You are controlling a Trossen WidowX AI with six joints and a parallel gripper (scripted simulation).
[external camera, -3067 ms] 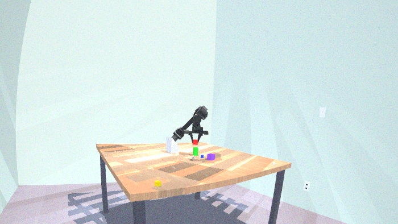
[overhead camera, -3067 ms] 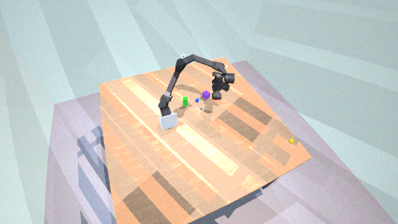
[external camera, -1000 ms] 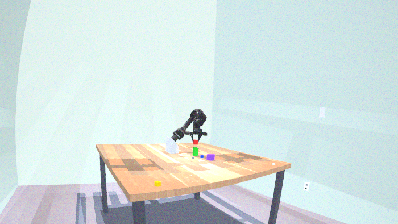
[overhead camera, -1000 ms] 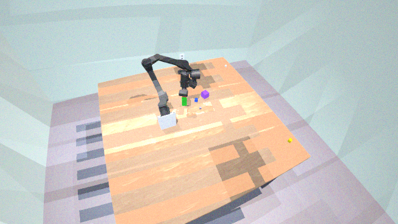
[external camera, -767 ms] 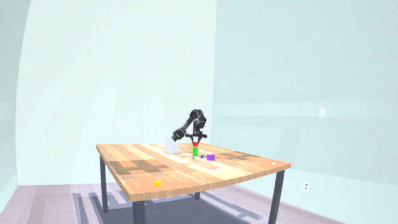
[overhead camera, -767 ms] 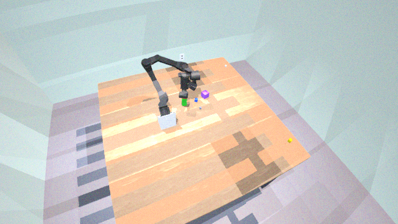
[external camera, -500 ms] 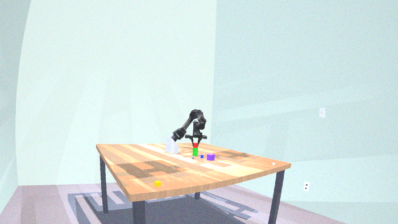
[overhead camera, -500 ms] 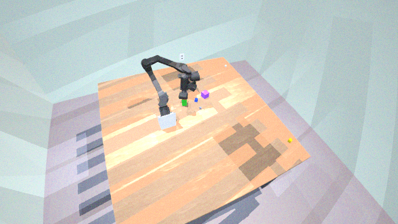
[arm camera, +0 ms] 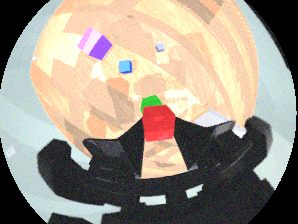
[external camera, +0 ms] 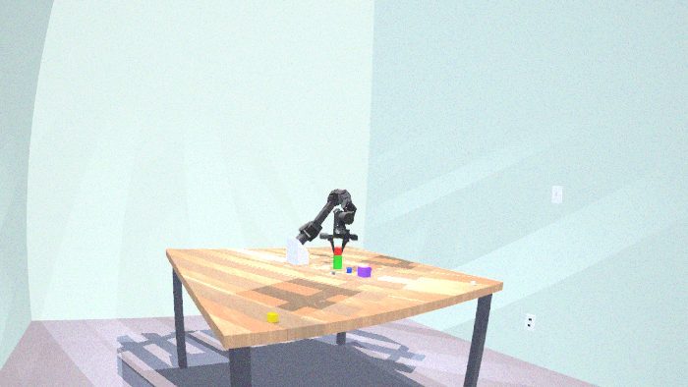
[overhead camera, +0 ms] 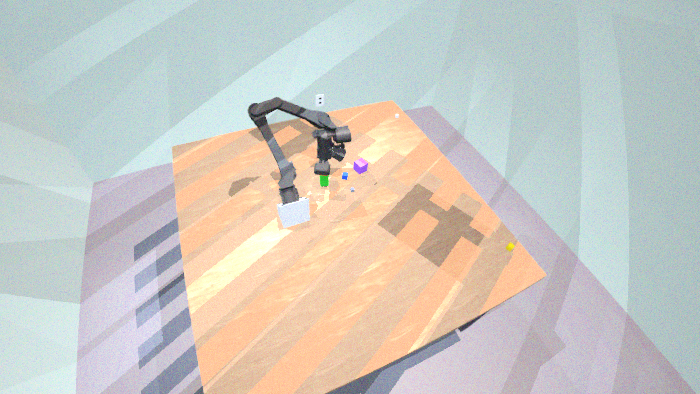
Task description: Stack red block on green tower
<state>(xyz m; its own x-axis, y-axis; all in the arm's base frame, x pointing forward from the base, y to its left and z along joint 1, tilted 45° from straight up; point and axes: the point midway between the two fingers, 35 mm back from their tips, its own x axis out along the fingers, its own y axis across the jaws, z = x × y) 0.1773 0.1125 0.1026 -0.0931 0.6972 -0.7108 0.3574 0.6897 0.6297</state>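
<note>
The green tower (overhead camera: 324, 180) (external camera: 337, 262) (arm camera: 153, 102) stands upright on the wooden table (overhead camera: 325, 280) (external camera: 275, 295). My gripper (overhead camera: 322, 169) (external camera: 337, 250) (arm camera: 156, 117) is shut on the red block (external camera: 337, 250) (arm camera: 158, 123) and holds it right over the tower. In the exterior view the red block looks to sit on or just above the tower's top. In the wrist view only a green sliver of the tower shows beyond the red block. In the top view the gripper hides the red block.
A purple cube (overhead camera: 360, 165) (external camera: 364, 271) (arm camera: 95, 44), a small blue cube (overhead camera: 344, 175) (external camera: 349, 269) (arm camera: 124, 66) and a tiny pale cube (overhead camera: 352, 189) (arm camera: 160, 47) lie near the tower. A yellow cube (overhead camera: 510, 246) (external camera: 272, 317) sits near a table edge. The arm's white base (overhead camera: 293, 212) (external camera: 297, 252) stands close by.
</note>
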